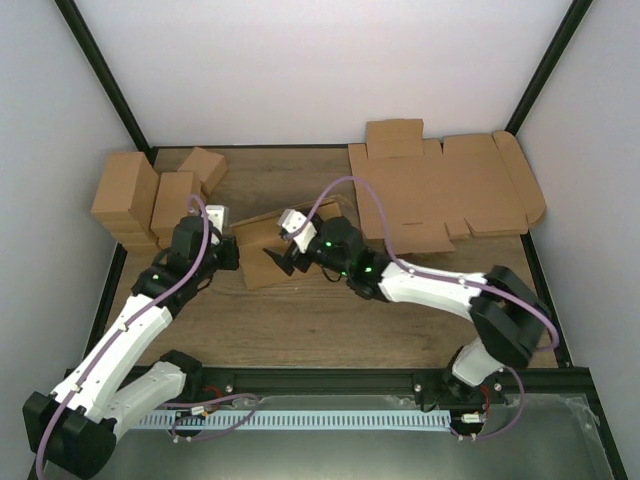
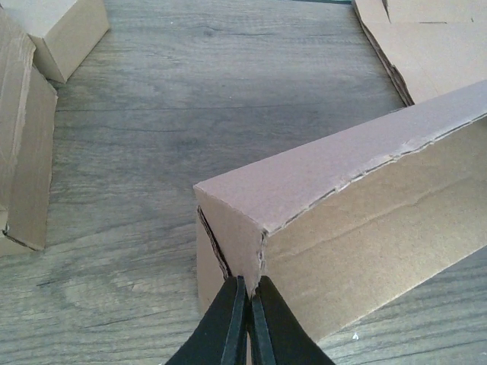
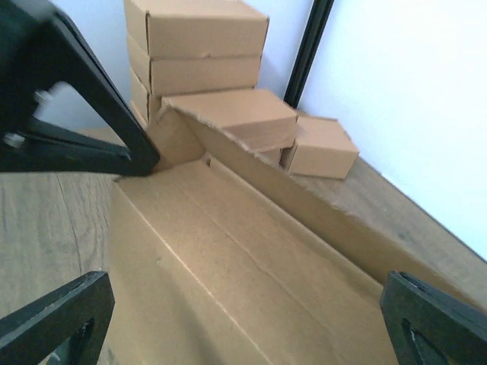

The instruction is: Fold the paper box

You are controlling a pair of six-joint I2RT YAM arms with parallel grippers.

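The paper box [image 1: 262, 252] lies half folded in the middle of the table, with its long walls raised. My left gripper [image 1: 228, 252] is shut on the box's left end, pinching the corner flap [image 2: 242, 242] between its black fingertips [image 2: 228, 319]. In the right wrist view the left gripper [image 3: 84, 106] shows as a black shape touching the box's far corner. My right gripper [image 1: 283, 260] hovers over the box's right part, open wide. Its fingers [image 3: 53, 323] straddle the box's inner floor [image 3: 228, 251] with nothing held between them.
Several finished brown cartons [image 1: 135, 195] are stacked at the back left, also seen in the right wrist view as a stack of cartons [image 3: 202, 46]. Flat die-cut cardboard sheets [image 1: 440, 190] lie at the back right. Black frame posts [image 1: 105, 75] stand at the back corners.
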